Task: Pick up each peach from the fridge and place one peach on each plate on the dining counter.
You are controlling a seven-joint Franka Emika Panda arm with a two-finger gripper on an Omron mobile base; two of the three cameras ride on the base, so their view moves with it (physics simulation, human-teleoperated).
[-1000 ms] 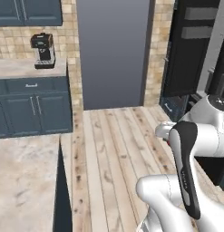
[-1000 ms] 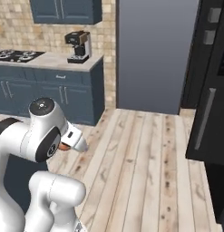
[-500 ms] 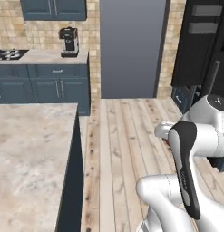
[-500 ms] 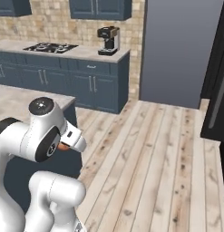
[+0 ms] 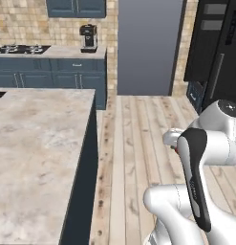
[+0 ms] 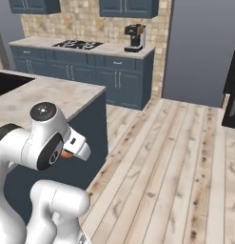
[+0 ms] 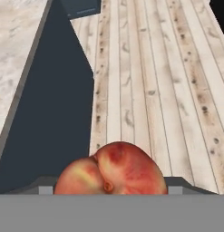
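A peach [image 7: 111, 168] sits at the bottom of the hand view, pinched between the robot's jaws, which are closed around the fruit's lower half; from the right base view a sliver of orange shows tucked under the white gripper [image 6: 66, 153]. The fruit is round, smooth and blushed red over yellow, with its crease and stem dimple facing the camera. It looks light and likely soft-skinned, so a firm squeeze could bruise it and a loose one could let it roll; the widest part of the body, across the crease, seems the safest place to hold.

The dining counter [image 5: 38, 143], called here the table, lies just beside the arm, its beige marbled stone top flat and bare in the stretch shown, its dark blue-grey side dropping straight to the floor. The peach hangs off the table's corner, over pale wooden floorboards [image 5: 134, 143], not yet above the stone. Beyond the table, against a tan tiled wall, runs a blue-cabinet counter [image 5: 52, 72] carrying a gas hob [image 6: 77, 45] and a black coffee machine [image 5: 89, 37]. A tall grey panel [image 5: 147, 43] stands beyond the table's far end.
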